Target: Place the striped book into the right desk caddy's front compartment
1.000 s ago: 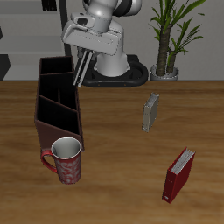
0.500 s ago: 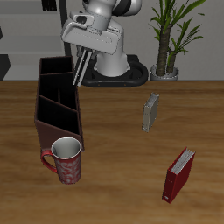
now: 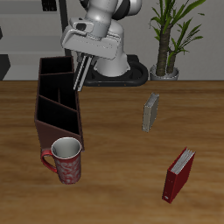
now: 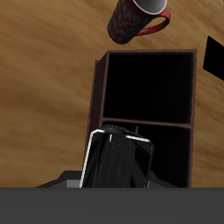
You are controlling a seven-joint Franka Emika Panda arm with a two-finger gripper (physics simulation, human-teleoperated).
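- Gripper (image 3: 80, 77) is held above the back part of the right desk caddy (image 3: 54, 109), near the upper left of the exterior frame; it is clamped on the striped book (image 3: 81, 72), which hangs from the fingers – tilted, lower edge toward the caddy.
- In the wrist view the striped book (image 4: 116, 159) is seen edge-on directly beneath the hand, over the caddy's (image 4: 147, 98) open sections.
- Governing relation: the front compartment is judged to lie nearer the table's front edge than the book, beside the red mug (image 3: 66, 160); the caddy's long axis runs front to back, so travel along that axis is required before lowering.
- Surface: a wooden table (image 3: 122, 184).
- Room: slanted dividers narrow each section – the book's lower edge could catch on one. The grey book (image 3: 151, 112) and red book (image 3: 179, 173) stand well apart.
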